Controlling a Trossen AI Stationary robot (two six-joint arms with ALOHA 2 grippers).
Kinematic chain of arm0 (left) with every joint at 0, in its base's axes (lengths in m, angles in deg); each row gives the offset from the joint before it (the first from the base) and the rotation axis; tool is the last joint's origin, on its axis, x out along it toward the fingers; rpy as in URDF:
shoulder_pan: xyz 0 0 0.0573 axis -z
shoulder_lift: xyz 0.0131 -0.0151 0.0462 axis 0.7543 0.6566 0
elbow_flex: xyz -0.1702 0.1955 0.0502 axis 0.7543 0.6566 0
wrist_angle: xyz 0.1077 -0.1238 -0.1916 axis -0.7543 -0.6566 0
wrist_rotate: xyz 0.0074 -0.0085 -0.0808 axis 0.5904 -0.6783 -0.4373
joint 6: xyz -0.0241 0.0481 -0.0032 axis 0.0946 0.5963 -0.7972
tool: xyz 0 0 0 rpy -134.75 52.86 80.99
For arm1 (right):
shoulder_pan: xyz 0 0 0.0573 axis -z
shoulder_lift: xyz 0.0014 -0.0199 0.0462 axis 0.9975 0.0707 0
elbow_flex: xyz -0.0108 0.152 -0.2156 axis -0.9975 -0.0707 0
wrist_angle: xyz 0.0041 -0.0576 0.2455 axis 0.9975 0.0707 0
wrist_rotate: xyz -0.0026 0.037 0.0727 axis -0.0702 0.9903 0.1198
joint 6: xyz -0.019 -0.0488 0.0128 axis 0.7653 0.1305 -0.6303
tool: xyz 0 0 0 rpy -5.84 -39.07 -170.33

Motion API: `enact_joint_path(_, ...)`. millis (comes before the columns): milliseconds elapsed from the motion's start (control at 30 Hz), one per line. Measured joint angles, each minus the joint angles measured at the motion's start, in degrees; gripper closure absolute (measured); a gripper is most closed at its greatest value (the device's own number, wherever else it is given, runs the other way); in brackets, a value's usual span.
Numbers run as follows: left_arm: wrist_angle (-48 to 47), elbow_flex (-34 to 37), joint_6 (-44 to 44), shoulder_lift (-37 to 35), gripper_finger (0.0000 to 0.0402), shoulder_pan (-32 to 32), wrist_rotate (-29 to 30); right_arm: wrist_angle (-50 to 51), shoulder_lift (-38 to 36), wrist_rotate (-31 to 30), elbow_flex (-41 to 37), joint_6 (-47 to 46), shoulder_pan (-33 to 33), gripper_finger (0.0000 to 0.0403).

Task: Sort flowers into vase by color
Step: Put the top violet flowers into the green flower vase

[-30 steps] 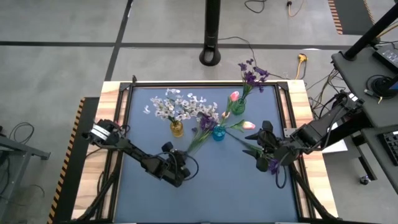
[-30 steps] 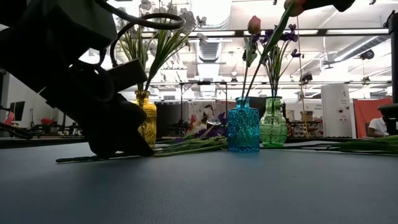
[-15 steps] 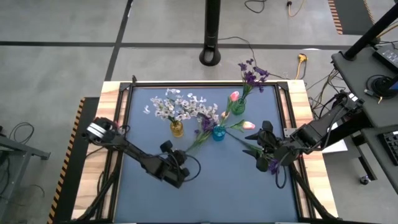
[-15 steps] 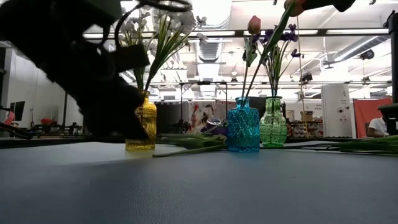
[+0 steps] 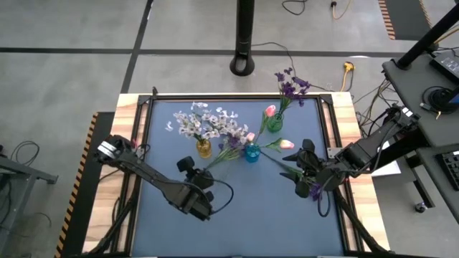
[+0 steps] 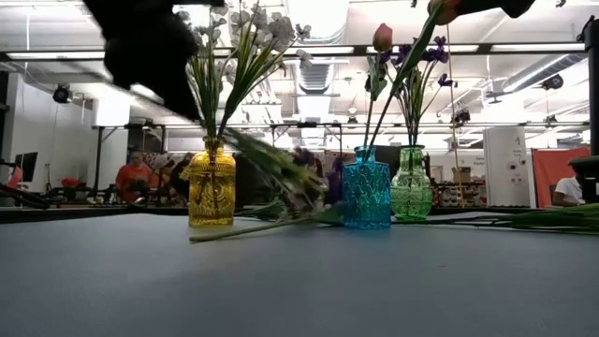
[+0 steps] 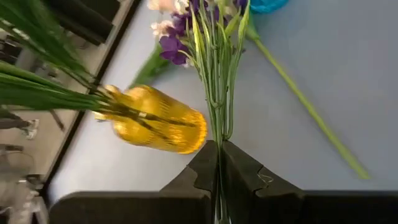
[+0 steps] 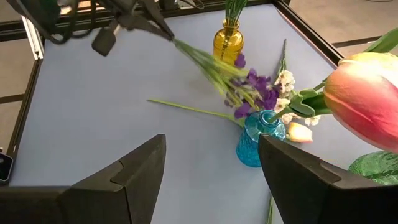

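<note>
Your left gripper [image 7: 219,163] is clamped shut on the green stems of a purple spray [image 5: 231,143], lifted off the mat just near of the yellow vase [image 5: 204,148]; the blossoms point away from the fingers toward the blue vase [image 5: 252,153], which stands just right of the yellow one. Your right gripper [image 5: 307,166] waits at the right side of the mat with its fingers spread wide, closed on nothing; a pink tulip [image 5: 285,144] sits just to its far-left, and a dark purple sprig [image 5: 315,190] lies beside the arm.

The vases are ribbed, translucent glass with narrow necks. The yellow one holds white and pale-lilac sprays [image 5: 204,122] on thin, grass-like leaves; the green vase [image 5: 274,122], far right of the blue, holds dark purple blossoms [image 5: 291,86]. The mat [image 5: 244,215] is smooth blue-grey inside a black frame.

The left wrist view shows you the thin stems pinched in the slit between the two dark fingers [image 7: 194,175], which the high view cannot resolve. The low view shows the held bunch slanting down from the upper left, its blossom end blurred left of the blue vase, plus a loose green stem [image 6: 253,227] lying flat on the mat. People in orange show in the room behind
</note>
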Motion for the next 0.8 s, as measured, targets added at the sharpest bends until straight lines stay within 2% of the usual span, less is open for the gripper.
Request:
enact_joint_path(433,-20.67,-15.94,-0.45,0.0,0.0401,0.07,0.92,1.92,-0.02,4.52,3.83,-0.08,0.0,0.0156)
enact_joint_path(633,-20.79,-20.79,3.15,-0.69,0.0401,0.07,3.9,4.49,-0.07,4.53,4.87,-0.66,0.0,0.0156)
enact_joint_path(800,-20.86,-24.89,5.82,-0.81,0.0401,0.15,3.8,6.2,-0.07,4.97,4.87,-1.59,0.0,0.0156)
